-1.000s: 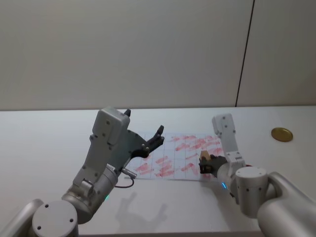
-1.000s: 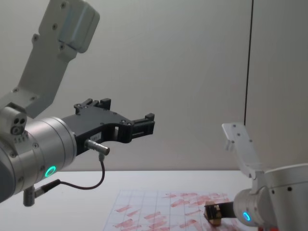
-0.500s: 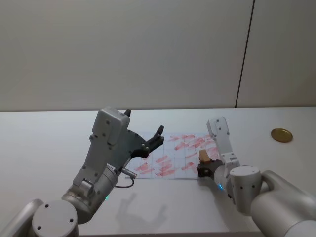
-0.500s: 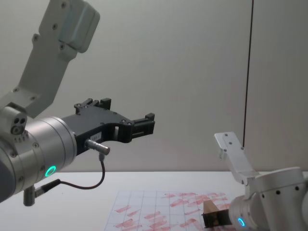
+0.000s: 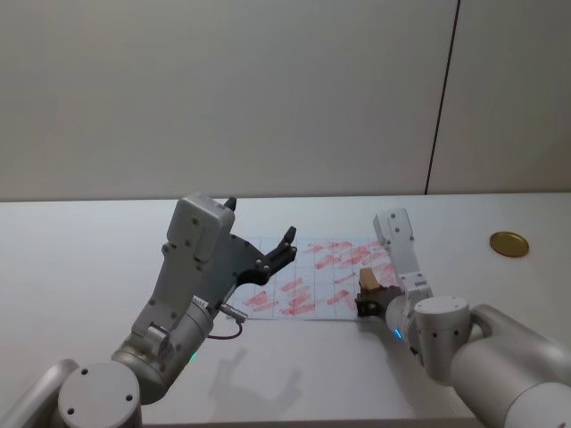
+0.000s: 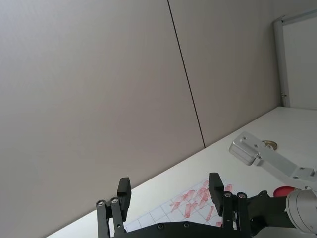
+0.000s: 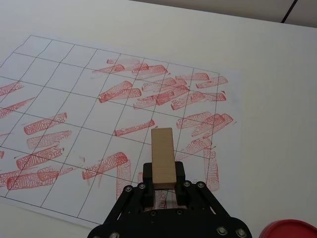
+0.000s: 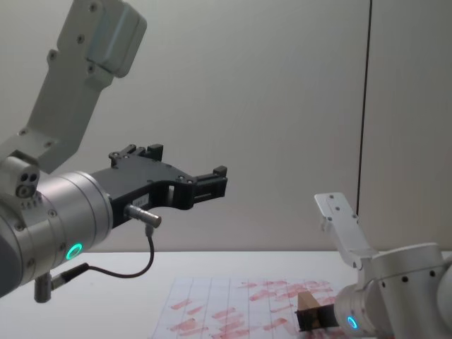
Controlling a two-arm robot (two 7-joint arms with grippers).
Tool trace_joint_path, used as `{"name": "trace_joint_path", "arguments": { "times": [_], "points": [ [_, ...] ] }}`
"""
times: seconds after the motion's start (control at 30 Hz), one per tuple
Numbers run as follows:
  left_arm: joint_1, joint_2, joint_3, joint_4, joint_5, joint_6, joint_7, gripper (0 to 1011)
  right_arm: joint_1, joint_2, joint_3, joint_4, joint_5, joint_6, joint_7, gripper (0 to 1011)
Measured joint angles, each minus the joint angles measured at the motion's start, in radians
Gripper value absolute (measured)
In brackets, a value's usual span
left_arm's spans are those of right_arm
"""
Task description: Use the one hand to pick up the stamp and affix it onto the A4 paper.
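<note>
— What do we see at our right gripper (image 7: 163, 187)?
— Its jaws are clamped on the stamp (image 7: 163, 154), which juts out past the fingertips, low over the A4 paper (image 7: 74, 94) beneath and ahead of it.
— And farther out?
— The paper lies flat on the desk (image 7: 277, 74), and a red ink pad (image 7: 292, 230) sits just beside the gripper. Our left gripper (image 8: 217, 182) hangs with fingers spread, high up by the paper's left side.

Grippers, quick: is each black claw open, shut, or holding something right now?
Left gripper: open, holding nothing, raised in mid-air.
Right gripper: shut on the small pale tan wooden stamp block, over the red-marked white paper.
</note>
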Motion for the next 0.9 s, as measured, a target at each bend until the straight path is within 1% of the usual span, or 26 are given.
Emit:
{"name": "trace_joint_path", "arguments": {
  "times": [0.1, 0.2, 0.27, 0.37, 0.47, 0.57, 0.67, 0.77, 0.8, 0.87, 0.9],
  "points": [
    [0.0, 0.0, 0.0, 0.0, 0.0, 0.0, 0.0, 993, -0.001, 0.001, 0.007, -0.015, 0.002, -0.004, 0.002, 232],
    [0.0, 0.0, 0.0, 0.0, 0.0, 0.0, 0.0, 993, -0.02, 0.006, 0.013, -0.075, 0.008, 0.004, 0.003, 232],
    [0.0, 0.0, 0.0, 0.0, 0.0, 0.0, 0.0, 993, -0.049, 0.014, 0.019, -0.153, 0.014, 0.022, 0.003, 229],
    [0.0, 0.0, 0.0, 0.0, 0.0, 0.0, 0.0, 993, -0.078, 0.023, 0.023, -0.231, 0.022, 0.045, 0.003, 232],
    [0.0, 0.0, 0.0, 0.0, 0.0, 0.0, 0.0, 993, -0.127, 0.036, 0.031, -0.364, 0.039, 0.083, -0.001, 232],
    [0.0, 0.0, 0.0, 0.0, 0.0, 0.0, 0.0, 993, -0.155, 0.043, 0.035, -0.441, 0.05, 0.105, -0.006, 232],
    [0.0, 0.0, 0.0, 0.0, 0.0, 0.0, 0.0, 993, -0.194, 0.055, 0.043, -0.545, 0.065, 0.139, -0.017, 232],
    [0.0, 0.0, 0.0, 0.0, 0.0, 0.0, 0.0, 993, -0.213, 0.06, 0.047, -0.593, 0.073, 0.158, -0.024, 232],
    [0.0, 0.0, 0.0, 0.0, 0.0, 0.0, 0.0, 993, -0.227, 0.064, 0.05, -0.626, 0.079, 0.172, -0.031, 232],
    [0.0, 0.0, 0.0, 0.0, 0.0, 0.0, 0.0, 993, -0.238, 0.067, 0.053, -0.651, 0.084, 0.184, -0.037, 232],
    [0.0, 0.0, 0.0, 0.0, 0.0, 0.0, 0.0, 993, -0.249, 0.072, 0.057, -0.678, 0.09, 0.196, -0.044, 232]
  ]
}}
